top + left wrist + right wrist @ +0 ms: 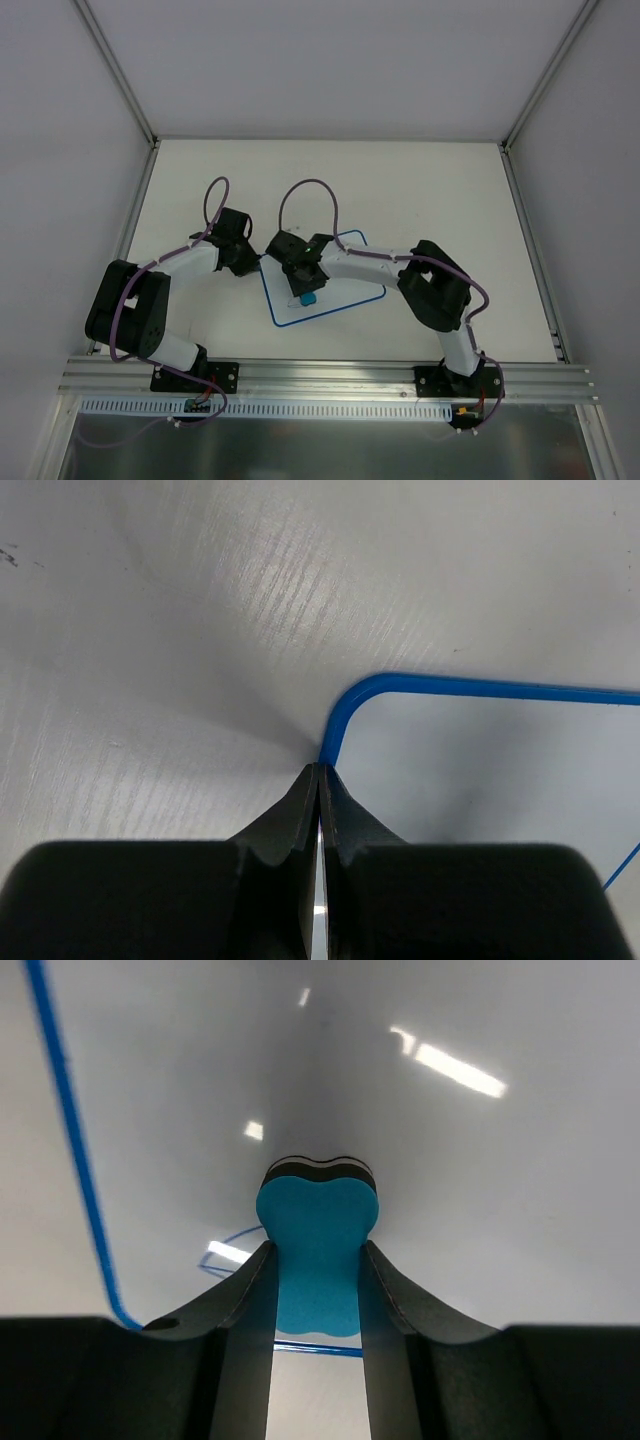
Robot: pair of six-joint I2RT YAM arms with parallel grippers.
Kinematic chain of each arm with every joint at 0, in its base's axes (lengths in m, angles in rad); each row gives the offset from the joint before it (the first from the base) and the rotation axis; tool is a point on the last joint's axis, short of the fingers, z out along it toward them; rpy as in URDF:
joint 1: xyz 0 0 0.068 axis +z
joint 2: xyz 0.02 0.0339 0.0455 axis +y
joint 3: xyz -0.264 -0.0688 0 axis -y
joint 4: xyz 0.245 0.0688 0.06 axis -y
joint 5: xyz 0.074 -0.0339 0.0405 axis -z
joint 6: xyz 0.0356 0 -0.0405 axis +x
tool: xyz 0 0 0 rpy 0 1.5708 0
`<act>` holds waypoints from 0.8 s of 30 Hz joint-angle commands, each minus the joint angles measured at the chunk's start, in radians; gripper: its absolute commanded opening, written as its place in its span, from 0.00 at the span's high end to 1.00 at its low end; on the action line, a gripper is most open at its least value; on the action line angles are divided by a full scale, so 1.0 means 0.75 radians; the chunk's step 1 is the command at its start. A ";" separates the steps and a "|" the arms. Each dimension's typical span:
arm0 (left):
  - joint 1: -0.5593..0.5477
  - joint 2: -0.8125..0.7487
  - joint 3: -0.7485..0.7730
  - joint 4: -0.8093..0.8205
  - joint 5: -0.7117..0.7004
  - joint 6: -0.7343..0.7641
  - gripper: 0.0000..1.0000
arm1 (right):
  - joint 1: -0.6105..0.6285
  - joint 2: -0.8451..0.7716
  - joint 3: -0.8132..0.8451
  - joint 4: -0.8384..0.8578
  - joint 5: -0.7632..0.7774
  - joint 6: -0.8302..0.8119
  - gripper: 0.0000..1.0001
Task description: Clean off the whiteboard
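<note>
The whiteboard [340, 290] lies flat on the table, white with a thin blue border; its rounded corner shows in the left wrist view [480, 770]. My right gripper [307, 290] is over the board, shut on a bright-blue eraser [318, 1250] whose dark felt end presses on the board surface [450, 1160]. A thin blue drawn line [232, 1245] shows left of the eraser. My left gripper [319, 770] is shut and empty, its tips on the board's left edge near the corner, seen in the top view [250, 262].
The white table [420, 190] runs to grey walls at back and sides. An aluminium rail [330, 378] carries both arm bases at the near edge. Purple cables loop above both wrists.
</note>
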 commanded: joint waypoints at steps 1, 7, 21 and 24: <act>0.008 0.018 -0.050 -0.091 -0.037 0.005 1.00 | 0.100 0.134 0.081 -0.035 -0.085 0.019 1.00; 0.006 0.008 -0.059 -0.085 -0.033 -0.016 1.00 | 0.135 0.155 0.147 0.004 -0.095 0.019 1.00; 0.006 0.010 -0.063 -0.078 -0.037 -0.032 1.00 | 0.149 0.142 0.118 0.125 -0.142 -0.026 1.00; 0.008 -0.003 -0.069 -0.081 -0.049 -0.028 1.00 | 0.112 0.075 0.025 0.100 -0.044 0.012 1.00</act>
